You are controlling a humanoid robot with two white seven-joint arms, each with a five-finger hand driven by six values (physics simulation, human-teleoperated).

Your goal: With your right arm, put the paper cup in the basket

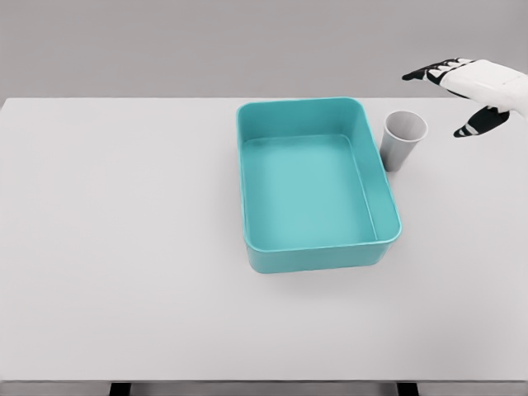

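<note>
A white paper cup (403, 140) stands upright on the table, just right of the teal basket (315, 257) near its far right corner. The basket is a rectangular tub with nothing inside it. My right hand (454, 97) hovers above and to the right of the cup, apart from it, fingers spread with the thumb hanging lower; it holds nothing. The left arm does not show.
The white table (124, 247) stretches wide to the left and in front of the basket. Its far edge runs just behind the basket and cup, its front edge along the bottom of the view.
</note>
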